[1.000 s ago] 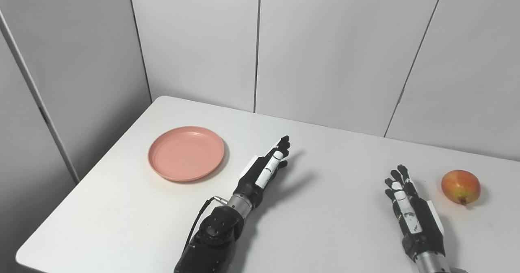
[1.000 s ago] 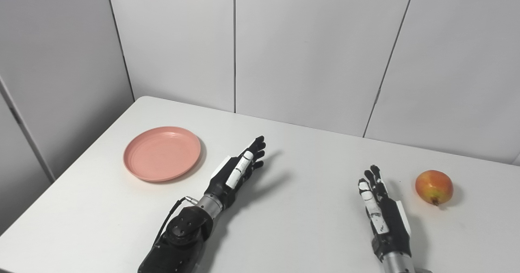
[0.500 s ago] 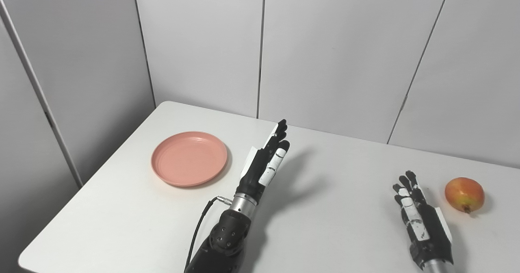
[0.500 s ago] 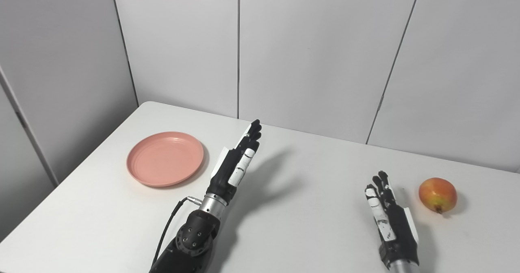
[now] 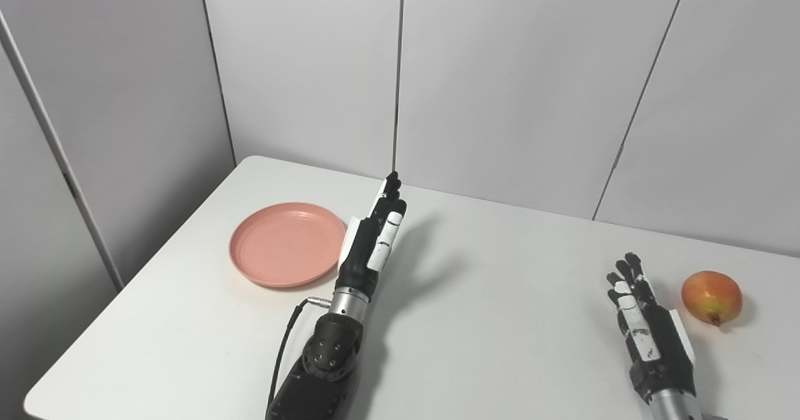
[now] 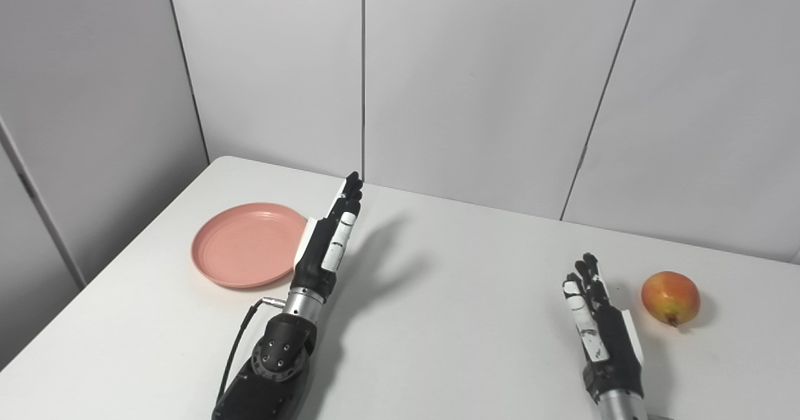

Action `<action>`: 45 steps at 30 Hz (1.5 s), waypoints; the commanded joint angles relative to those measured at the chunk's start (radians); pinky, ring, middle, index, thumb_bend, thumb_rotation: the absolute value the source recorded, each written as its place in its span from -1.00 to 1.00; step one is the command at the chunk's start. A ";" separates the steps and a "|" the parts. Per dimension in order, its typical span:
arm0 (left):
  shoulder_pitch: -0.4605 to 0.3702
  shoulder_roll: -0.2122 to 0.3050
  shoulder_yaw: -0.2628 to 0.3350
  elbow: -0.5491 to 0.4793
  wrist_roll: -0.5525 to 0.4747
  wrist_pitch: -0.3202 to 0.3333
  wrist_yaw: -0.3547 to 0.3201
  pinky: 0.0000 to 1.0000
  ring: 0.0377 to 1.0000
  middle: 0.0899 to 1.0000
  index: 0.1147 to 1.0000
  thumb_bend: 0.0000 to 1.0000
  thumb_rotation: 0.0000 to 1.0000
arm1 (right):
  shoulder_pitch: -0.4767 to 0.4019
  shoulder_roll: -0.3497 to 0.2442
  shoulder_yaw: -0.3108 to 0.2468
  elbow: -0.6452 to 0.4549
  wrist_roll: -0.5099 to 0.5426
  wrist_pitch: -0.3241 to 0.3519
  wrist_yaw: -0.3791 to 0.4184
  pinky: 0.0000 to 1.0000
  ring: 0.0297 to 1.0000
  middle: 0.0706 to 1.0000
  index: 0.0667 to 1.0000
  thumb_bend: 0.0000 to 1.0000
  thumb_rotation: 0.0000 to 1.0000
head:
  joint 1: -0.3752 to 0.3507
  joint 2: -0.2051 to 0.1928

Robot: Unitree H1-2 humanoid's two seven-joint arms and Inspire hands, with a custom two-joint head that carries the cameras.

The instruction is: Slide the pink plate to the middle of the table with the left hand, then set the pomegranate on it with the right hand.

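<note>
Plate first: the pink plate (image 5: 286, 244) sits flat at the table's (image 5: 500, 320) left side, well short of the middle, and I see nothing in it. Just to its right my left hand (image 5: 373, 242) is raised off the surface, fingers straight and held close together, pointing up and away from me, holding nothing. From both head views its edge overlaps the plate's right rim, but I judge that as overlap in the line of sight rather than contact, since the hand casts its shadow off to the right on bare tabletop. So the relation I care about is simple: the plate lies directly left of that hand, and the middle of the table lies to the hand's right. To slide the plate I would need the hand on the plate's far left side or down on its rim, so I think it must cross over the plate first. Further right, my right hand (image 5: 650, 329) rests low near the front edge, fingers extended and slightly apart, empty. The pomegranate (image 5: 711, 289) lies just beyond it to the right, near but not touching, clearly the right hand's to reach.
</note>
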 commanded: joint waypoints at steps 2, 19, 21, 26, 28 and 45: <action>-0.014 0.021 0.012 -0.041 -0.022 0.039 -0.011 1.00 0.96 0.97 0.97 0.20 1.00 | -0.014 0.010 -0.007 0.012 0.014 -0.052 0.004 1.00 0.96 1.00 1.00 -0.02 0.52 | 0.003 -0.001; -0.047 0.145 0.118 -0.121 -0.123 0.186 -0.059 0.94 0.89 0.88 0.88 0.22 1.00 | -0.013 0.018 -0.006 0.007 0.010 -0.054 -0.001 1.00 0.97 0.99 1.00 -0.03 0.52 | 0.004 0.003; -0.053 0.165 0.133 -0.119 -0.151 0.192 -0.075 0.86 0.87 0.87 0.87 0.21 1.00 | -0.012 0.017 -0.004 0.001 0.006 -0.048 -0.002 1.00 0.97 1.00 1.00 -0.02 0.54 | 0.006 0.005; -0.062 0.210 0.160 -0.133 -0.199 0.206 -0.098 0.82 0.83 0.84 0.83 0.27 1.00 | -0.012 0.017 -0.005 -0.001 -0.002 -0.048 -0.008 1.00 0.96 1.00 1.00 0.01 0.54 | 0.010 0.008; -0.061 0.222 0.166 -0.153 -0.204 0.224 -0.094 0.82 0.82 0.82 0.81 0.29 1.00 | -0.015 0.017 -0.007 0.002 -0.002 -0.050 -0.008 1.00 0.97 1.00 1.00 0.03 0.54 | 0.012 0.008; -0.032 0.285 0.212 -0.321 -0.164 0.361 -0.060 0.73 0.76 0.75 0.75 0.23 1.00 | -0.021 0.009 -0.014 0.017 -0.005 -0.060 -0.009 1.00 0.93 0.98 1.00 0.01 0.52 | 0.039 0.004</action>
